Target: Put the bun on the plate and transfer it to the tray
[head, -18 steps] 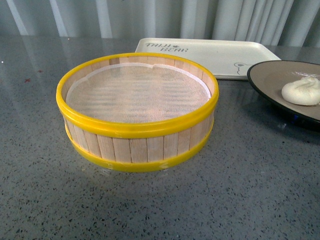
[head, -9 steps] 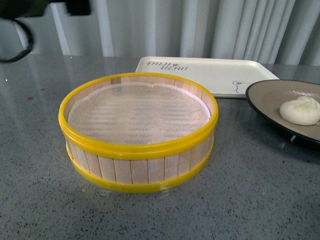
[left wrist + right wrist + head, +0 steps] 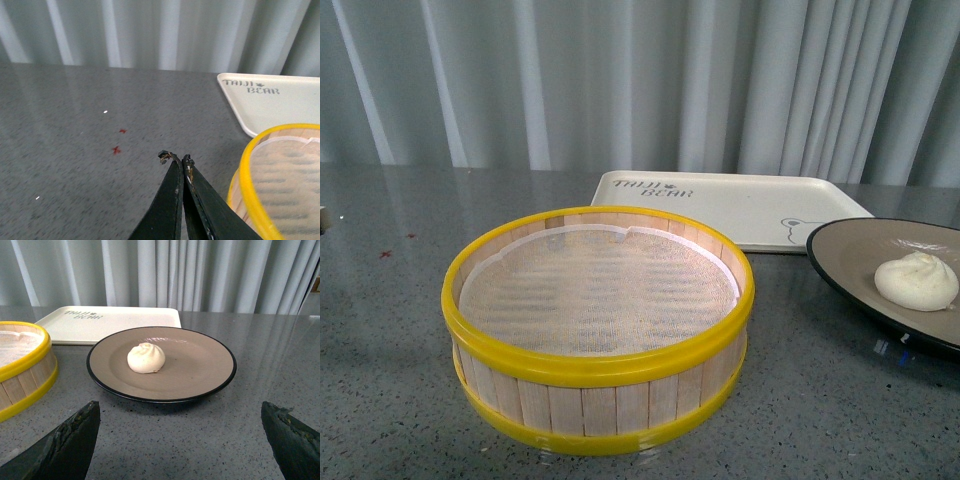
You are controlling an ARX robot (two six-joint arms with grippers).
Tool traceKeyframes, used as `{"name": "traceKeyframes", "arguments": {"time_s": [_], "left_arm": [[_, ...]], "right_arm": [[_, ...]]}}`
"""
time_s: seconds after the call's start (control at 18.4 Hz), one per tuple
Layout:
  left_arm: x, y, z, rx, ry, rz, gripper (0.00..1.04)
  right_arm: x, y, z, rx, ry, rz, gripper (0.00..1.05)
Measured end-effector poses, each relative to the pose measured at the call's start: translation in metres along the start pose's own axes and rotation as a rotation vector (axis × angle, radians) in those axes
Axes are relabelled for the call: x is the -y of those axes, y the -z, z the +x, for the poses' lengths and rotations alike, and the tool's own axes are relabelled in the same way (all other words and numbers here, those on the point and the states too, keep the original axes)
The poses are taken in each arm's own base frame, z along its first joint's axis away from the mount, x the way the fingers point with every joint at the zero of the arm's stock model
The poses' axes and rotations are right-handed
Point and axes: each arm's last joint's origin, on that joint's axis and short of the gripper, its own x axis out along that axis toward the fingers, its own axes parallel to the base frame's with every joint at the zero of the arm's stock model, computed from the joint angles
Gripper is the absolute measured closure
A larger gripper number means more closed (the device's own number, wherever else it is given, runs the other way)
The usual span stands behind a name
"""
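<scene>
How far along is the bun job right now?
Done: the bun sits on the plate. In hand: nothing; the right end effector is open, facing the plate, the left end effector shut. Left: the plate rests on the table beside the tray, not on it.

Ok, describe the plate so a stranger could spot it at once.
Start at the big yellow-rimmed wooden steamer basket on the grey table. Right of it, nearer than the cream tray, sits the plate. It alone is black-rimmed, holding the white bun.
</scene>
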Motion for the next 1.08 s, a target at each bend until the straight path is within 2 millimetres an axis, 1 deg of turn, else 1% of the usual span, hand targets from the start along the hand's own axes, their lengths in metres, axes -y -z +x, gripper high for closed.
{"name": "traceKeyframes", "arguments": {"time_s": [0.11, 0.27, 0.43, 0.54, 0.65, 0.87, 1.08], "left_arm": [[-0.006, 0.007, -0.016, -0.004, 0.005, 0.0, 1.01], [-0.011, 0.013, -0.033, 0.002, 0.01, 0.0, 1.01], [-0.017, 0.019, -0.05, -0.002, 0.006, 0.0, 1.01], [-0.026, 0.022, -0.061, -0.002, 0.017, -0.001, 1.01], [-0.029, 0.025, -0.071, -0.002, 0.001, -0.001, 1.01], [-0.029, 0.036, -0.083, -0.004, 0.005, -0.001, 1.01], [-0.029, 0.03, -0.092, 0.019, 0.005, -0.001, 1.01]], "right_arm": [[0.0, 0.0, 0.0, 0.0, 0.0, 0.0, 0.09], [0.0, 0.0, 0.0, 0.0, 0.0, 0.0, 0.09], [0.0, 0.0, 0.0, 0.0, 0.0, 0.0, 0.09], [0.0, 0.0, 0.0, 0.0, 0.0, 0.0, 0.09], [0.0, 0.0, 0.0, 0.0, 0.0, 0.0, 0.09], [0.0, 0.0, 0.0, 0.0, 0.001, 0.0, 0.09], [0.0, 0.0, 0.0, 0.0, 0.0, 0.0, 0.09]]}}
